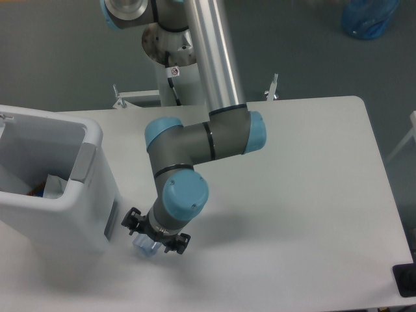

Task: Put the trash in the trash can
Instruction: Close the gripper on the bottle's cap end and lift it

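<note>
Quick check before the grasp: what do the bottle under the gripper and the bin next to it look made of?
Bottle: clear thin plastic, apparently; see-through with bluish glints, mostly hidden under the gripper. Bin: white rigid plastic, smooth matte walls and rounded rim, judging by its look.

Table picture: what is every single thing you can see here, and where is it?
Bottle: one, clear plastic, on the table near the front, mostly hidden under the gripper.
Trash can: one, white with a grey panel, at the table's left edge; something white lies inside.
Table: one, white, fills most of the view.
Blue object: one, on the floor, top right.
Black object: one, at the bottom right corner.
Arm: one, grey with light blue joints, reaching down from the top.
Gripper: one, black, over the bottle.
</note>
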### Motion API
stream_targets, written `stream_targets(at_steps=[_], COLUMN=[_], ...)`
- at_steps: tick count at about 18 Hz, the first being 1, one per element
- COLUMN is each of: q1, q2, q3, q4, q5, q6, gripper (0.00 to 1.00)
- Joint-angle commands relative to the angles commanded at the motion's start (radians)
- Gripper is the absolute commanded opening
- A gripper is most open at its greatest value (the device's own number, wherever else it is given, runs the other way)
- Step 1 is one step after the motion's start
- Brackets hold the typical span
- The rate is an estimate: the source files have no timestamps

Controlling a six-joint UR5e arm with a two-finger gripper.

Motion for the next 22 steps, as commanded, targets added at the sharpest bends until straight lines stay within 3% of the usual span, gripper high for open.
stream_targets(at_steps=[4,6,9,12,17,19,22], q1=[-0.02,-0.026,-0.031,-0.032,-0.022,0.023,0.057], q2=[-0.037,-0.045,-0.037,-0.023,0.004,0.026,0.035], q3=[0.037,0.043,0.046,0.049,0.075,0.094,0.158], q4=[0.008,0.006,0.008,0.008,0.006,0.006,0.006], q5=[0.032,0.057,0.061,0.061,0.051,0.046,-0.024], q6=[-0.084,-0.1,-0.114,-0.115,-0.112,-0.111,-0.114], gripper=[0.94,0.76,0.37,0.14,0.08,0.07,0.07])
